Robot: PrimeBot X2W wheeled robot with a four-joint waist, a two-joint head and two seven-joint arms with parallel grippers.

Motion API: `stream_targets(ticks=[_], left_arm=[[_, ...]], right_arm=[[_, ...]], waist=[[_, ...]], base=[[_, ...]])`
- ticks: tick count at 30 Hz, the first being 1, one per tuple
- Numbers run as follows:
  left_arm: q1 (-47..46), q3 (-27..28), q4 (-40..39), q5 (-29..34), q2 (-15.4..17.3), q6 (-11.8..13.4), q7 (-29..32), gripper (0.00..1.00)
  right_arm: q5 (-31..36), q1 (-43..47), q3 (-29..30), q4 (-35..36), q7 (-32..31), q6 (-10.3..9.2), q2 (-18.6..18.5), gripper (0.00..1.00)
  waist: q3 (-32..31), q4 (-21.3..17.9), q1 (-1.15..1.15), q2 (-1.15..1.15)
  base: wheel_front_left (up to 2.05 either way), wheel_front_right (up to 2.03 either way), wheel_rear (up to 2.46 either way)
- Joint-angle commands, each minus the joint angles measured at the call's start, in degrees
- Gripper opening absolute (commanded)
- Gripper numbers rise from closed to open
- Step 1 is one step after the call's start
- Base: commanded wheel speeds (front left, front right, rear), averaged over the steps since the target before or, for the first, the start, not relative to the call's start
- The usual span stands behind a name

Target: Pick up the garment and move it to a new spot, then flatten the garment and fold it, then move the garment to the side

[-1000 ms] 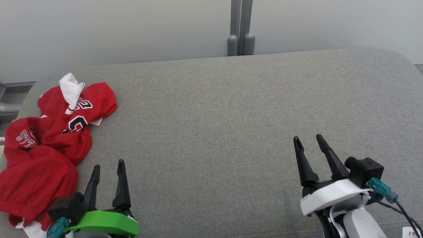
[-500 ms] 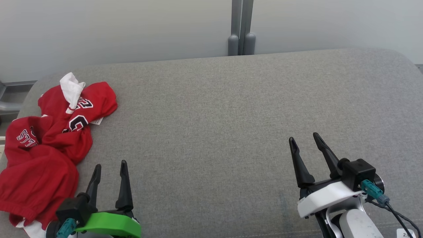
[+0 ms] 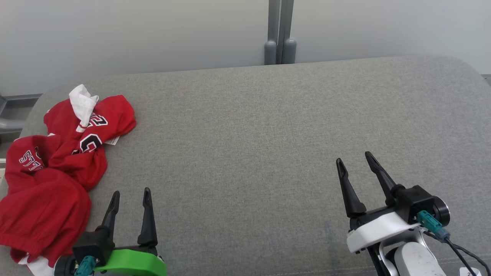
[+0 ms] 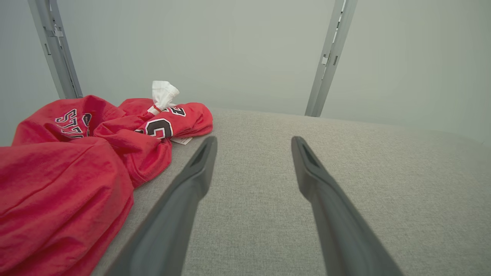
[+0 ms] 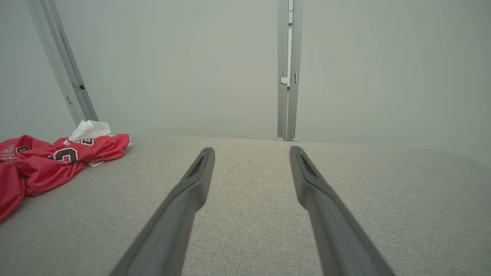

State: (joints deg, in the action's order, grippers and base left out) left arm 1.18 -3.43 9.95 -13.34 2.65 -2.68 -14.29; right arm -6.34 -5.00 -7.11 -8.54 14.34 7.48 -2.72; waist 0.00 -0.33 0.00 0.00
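The garment [image 3: 53, 168] is a red jersey with black-and-white lettering and a white trim piece, lying crumpled at the left end of the grey cushioned surface [image 3: 249, 145]. It also appears at the left of the left wrist view as the garment [image 4: 73, 168] and far left in the right wrist view as the garment [image 5: 42, 161]. My left gripper [image 3: 131, 192] stands open just right of the garment's near end, nothing between its fingers. Open and empty too, my right gripper [image 3: 354, 158] hovers over bare fabric at the lower right.
A pale wall backs the surface, with a grey metal post [image 3: 280, 32] at its middle. The surface's rounded left edge runs right beside the garment. A dark cable [image 3: 460, 249] trails from the right wrist.
Both grippers have shifted a little: the left one drew back toward the bottom edge and slightly right, the right one edged slightly left. The garment lies as before.
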Motion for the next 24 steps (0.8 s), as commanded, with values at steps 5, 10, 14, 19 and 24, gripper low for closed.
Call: stream_targets(ticks=[5,10,14,19,24], left_arm=[[0.7,0.0,0.3,2.2,0.4,0.4,-0.9,1.00],[0.6,0.1,0.6,2.1,0.4,0.3,-1.0,1.00],[0.5,0.2,0.6,1.9,0.4,0.3,-1.0,1.00],[0.7,0.3,0.7,1.9,0.4,0.2,-1.0,1.00],[1.1,0.1,0.8,2.0,0.4,0.1,-1.0,1.00]], right_arm=[[2.2,-0.4,0.1,0.2,0.9,0.02,-0.3,1.00],[2.2,-0.3,0.4,0.0,0.9,0.02,-0.3,1.00],[1.9,-0.4,0.5,-0.2,0.9,0.01,-0.3,1.00],[1.6,-0.3,0.5,-0.5,0.9,0.01,-0.3,1.00],[1.4,0.0,0.5,-0.8,0.9,0.01,-0.3,1.00]], waist=[[-0.1,0.0,0.00,0.00],[-0.3,0.1,0.00,0.00],[-0.4,0.2,0.00,0.00],[-0.7,0.2,0.00,0.00],[-1.1,0.3,0.00,0.00]], base=[[0.00,0.00,0.00],[0.00,0.00,0.00],[0.00,0.00,0.00],[0.00,0.00,0.00],[0.00,0.00,0.00]])
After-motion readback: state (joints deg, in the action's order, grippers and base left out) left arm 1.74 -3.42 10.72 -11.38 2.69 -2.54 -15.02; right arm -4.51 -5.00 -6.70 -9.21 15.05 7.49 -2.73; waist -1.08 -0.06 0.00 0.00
